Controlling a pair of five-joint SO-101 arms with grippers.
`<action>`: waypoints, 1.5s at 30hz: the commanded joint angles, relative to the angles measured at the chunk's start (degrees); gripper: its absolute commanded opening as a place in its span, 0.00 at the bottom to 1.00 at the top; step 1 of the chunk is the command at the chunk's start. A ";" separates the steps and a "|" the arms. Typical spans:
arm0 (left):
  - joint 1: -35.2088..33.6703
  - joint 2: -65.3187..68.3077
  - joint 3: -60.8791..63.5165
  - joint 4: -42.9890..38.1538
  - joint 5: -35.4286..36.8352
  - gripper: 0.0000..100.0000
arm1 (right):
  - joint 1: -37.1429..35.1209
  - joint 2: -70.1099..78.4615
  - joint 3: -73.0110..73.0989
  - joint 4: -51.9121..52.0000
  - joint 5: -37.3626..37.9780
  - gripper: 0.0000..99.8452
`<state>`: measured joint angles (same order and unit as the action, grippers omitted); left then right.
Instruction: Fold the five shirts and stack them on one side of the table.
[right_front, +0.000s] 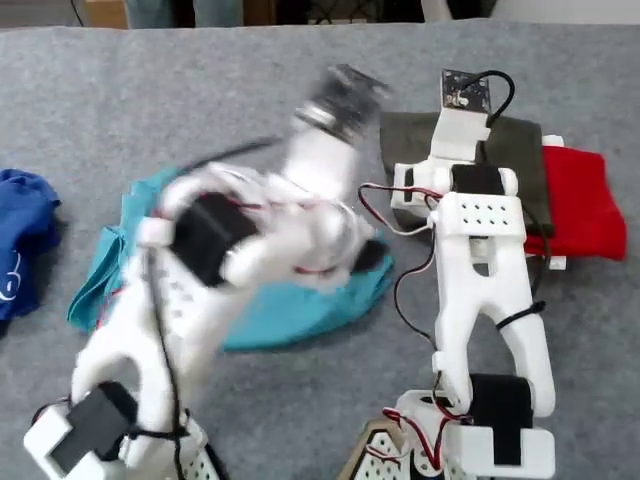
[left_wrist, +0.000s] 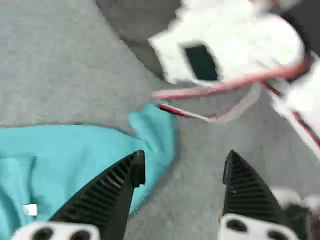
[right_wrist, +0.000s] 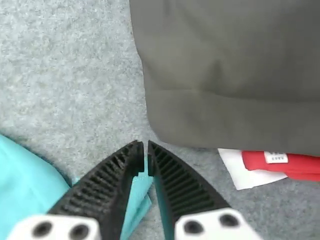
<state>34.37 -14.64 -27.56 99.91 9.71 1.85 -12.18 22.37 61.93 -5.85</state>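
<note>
A crumpled teal shirt (right_front: 290, 310) lies mid-table, under my blurred left arm (right_front: 300, 225). My left gripper (left_wrist: 185, 162) is open well above the shirt's right corner (left_wrist: 155, 130), one finger over the fabric and the other over bare table. A folded olive shirt (right_front: 520, 150) rests on a red shirt (right_front: 585, 205) at the back right, with a white edge (right_wrist: 235, 172) showing beneath. My right gripper (right_wrist: 145, 146) is shut, its tips over the grey table beside the olive shirt's corner (right_wrist: 220, 90), with teal fabric (right_wrist: 25, 185) below. A blue shirt (right_front: 20, 240) lies bunched at the left edge.
The grey felt table (right_front: 200, 90) has free room at the back left and at the front between the arm bases. My right arm (right_front: 480, 260) stands just right of the teal shirt, with its red and white cables (left_wrist: 210, 92) hanging close to my left gripper.
</note>
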 joint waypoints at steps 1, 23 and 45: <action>-12.79 0.35 -4.09 0.70 1.23 0.28 | 0.79 -0.40 -2.95 -0.44 2.20 0.03; -58.15 -0.09 49.54 -15.30 -6.33 0.28 | -8.97 -0.04 12.53 -11.78 14.77 0.03; -40.57 17.41 37.58 -36.57 -20.04 0.17 | -7.03 -1.01 32.04 -44.40 12.92 0.03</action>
<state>-6.68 1.19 14.37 64.13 -5.05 -5.89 -12.09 55.25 18.59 7.52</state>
